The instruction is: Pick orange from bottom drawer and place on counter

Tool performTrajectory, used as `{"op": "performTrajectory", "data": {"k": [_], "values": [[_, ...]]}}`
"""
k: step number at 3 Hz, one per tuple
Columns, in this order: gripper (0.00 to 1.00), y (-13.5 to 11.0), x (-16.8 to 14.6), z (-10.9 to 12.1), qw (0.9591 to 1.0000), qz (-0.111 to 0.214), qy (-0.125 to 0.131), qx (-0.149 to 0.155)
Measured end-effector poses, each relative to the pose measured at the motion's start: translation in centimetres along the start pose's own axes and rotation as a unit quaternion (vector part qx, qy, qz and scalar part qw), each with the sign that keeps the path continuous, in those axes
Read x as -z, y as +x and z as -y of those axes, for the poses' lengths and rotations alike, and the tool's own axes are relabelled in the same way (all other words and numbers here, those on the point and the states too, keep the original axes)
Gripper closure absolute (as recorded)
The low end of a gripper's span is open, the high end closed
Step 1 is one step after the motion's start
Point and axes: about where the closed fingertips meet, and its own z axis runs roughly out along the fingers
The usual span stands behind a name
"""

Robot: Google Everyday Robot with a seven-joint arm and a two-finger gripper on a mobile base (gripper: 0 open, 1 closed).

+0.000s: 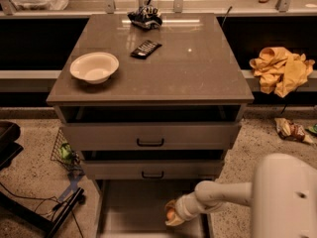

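The bottom drawer (129,207) is pulled open below the two upper drawers, and its pale floor shows. My gripper (171,215) reaches into it from the right, low at the drawer's right side. The small orange (170,215) sits between its pale fingers (173,205), and the gripper is shut on it. The white arm (223,195) runs back to the bulky white body at the lower right. The grey-brown counter (188,73) tops the cabinet above.
On the counter stand a white bowl (94,67) at the left, a dark remote (146,48) in the middle and a dark bundle (144,17) at the back. The top drawer (150,134) stands slightly open. A yellow cloth (281,69) lies to the right, with cables and a wire basket on the floor to the left.
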Motion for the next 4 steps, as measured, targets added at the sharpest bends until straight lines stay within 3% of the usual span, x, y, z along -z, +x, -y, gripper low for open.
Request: {"op": "performTrajectory", "data": {"k": [1,2,3,4], "values": [[1.00,-1.6,9.7,3.8,0.9976,0.048,0.042,-0.027],[1.00,-2.9,18.2,4.6,0.9935,0.083,0.048,-0.061],[1.00,-4.9,27.4,3.1,0.9891,0.101,0.035,-0.101],[1.00,-5.6,32.8,1.3,0.9845,0.115,0.047,-0.124]]}}
